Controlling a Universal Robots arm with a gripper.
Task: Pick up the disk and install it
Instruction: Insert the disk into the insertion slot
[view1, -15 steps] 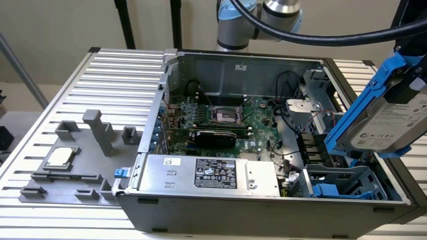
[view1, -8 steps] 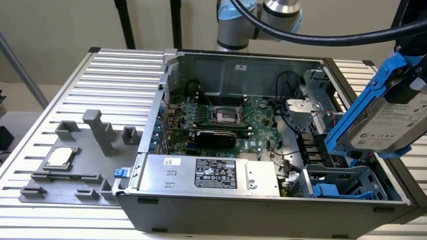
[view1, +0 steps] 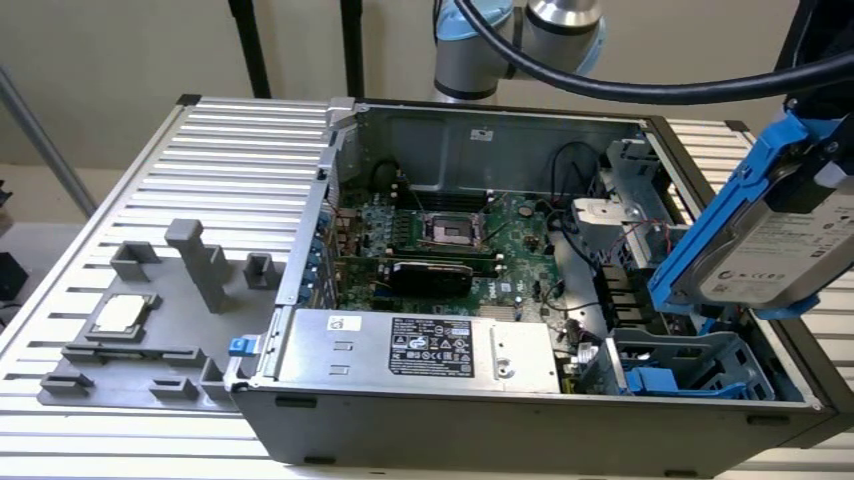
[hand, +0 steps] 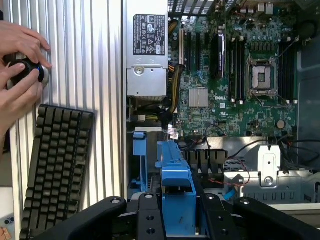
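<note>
The disk, a silver-grey drive with a white label in a blue carrier, hangs tilted in the air at the exterior view's right. It is above the right end of the open computer case. My gripper is shut on its upper part. In the wrist view the black fingers stand on either side of the blue carrier, with my gripper closed around it. Below the disk, in the case's near right corner, sits a blue drive bay.
Inside the case lie the motherboard, a silver power-supply box and loose cables. A grey fixture with a CPU chip sits on the ribbed table. In the wrist view a keyboard and a person's hands on a black knob are beside the case.
</note>
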